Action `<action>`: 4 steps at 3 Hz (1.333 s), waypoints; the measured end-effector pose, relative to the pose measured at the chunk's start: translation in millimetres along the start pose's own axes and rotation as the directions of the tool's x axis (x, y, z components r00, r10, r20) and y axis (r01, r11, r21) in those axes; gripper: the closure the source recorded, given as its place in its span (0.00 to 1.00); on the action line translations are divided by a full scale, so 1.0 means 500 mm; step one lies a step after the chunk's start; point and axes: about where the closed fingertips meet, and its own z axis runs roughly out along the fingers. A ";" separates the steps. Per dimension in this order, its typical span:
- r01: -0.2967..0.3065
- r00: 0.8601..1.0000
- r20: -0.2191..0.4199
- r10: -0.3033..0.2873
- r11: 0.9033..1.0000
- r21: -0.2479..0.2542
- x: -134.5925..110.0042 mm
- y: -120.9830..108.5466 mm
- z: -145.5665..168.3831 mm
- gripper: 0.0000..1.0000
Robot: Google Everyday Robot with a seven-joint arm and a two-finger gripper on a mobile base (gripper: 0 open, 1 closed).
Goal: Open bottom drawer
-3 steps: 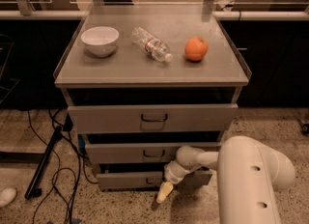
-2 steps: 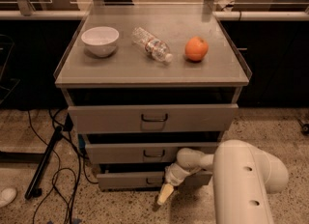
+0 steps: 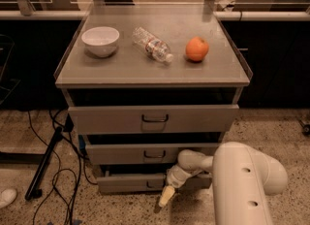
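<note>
The bottom drawer (image 3: 123,183) is the lowest, narrowest grey front of the cabinet, just above the floor. A dark gap shows above its front panel. Its small dark loop handle (image 3: 155,184) sits mid-panel. My gripper (image 3: 164,199) hangs at the end of my white arm (image 3: 242,180), just below and right of that handle, in front of the drawer's lower edge. Its pale tip points down toward the floor. The wrist covers part of the drawer front.
The middle drawer (image 3: 155,153) and top drawer (image 3: 155,118) stand slightly ajar above. On the cabinet top (image 3: 121,66) lie a white bowl (image 3: 100,40), a plastic bottle (image 3: 153,44) and an orange (image 3: 197,49). Black cables and a stand leg (image 3: 46,163) lie on the floor at left.
My arm's large white link has shifted left and nearer the camera. The gripper stays by the bottom drawer's handle, slightly lower. The drawer front has moved slightly outward.
</note>
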 end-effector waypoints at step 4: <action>-0.029 0.999 -0.018 0.028 0.997 -0.072 0.099 0.204 -0.121 0.00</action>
